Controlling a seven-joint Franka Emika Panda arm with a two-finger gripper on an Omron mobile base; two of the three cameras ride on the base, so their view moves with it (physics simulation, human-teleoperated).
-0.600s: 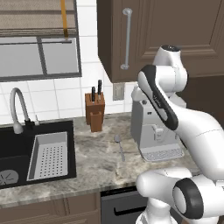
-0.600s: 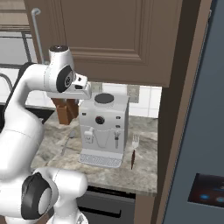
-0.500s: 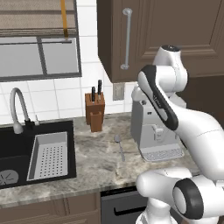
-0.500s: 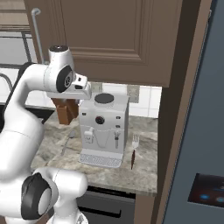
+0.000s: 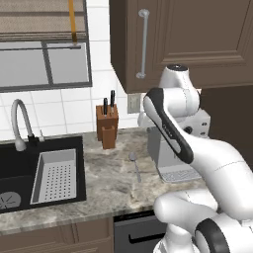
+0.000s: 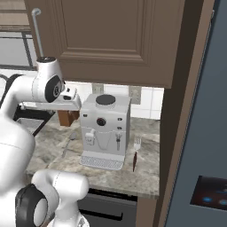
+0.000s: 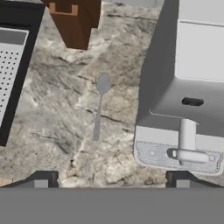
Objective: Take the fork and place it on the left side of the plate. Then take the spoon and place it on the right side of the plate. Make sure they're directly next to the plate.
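The all-grey spoon [image 5: 134, 164] lies flat on the marble counter between the knife block and the coffee machine; in the hand view the spoon [image 7: 99, 105] sits straight ahead with its bowl pointing away. The fork [image 6: 135, 154], silver tines and dark handle, rests on the counter to the right of the coffee machine. My gripper [image 7: 111, 179] hangs high above the counter, open, with nothing between its fingertips [image 7: 42, 179]. The plate is out of view.
A grey coffee machine [image 6: 104, 129] stands on the counter between spoon and fork. A wooden knife block [image 5: 107, 126] stands at the back wall. A black sink [image 5: 34, 173] with a grey strainer tray lies left. Dark cabinets [image 5: 188, 39] hang overhead; a tall panel [image 6: 179, 111] bounds the right.
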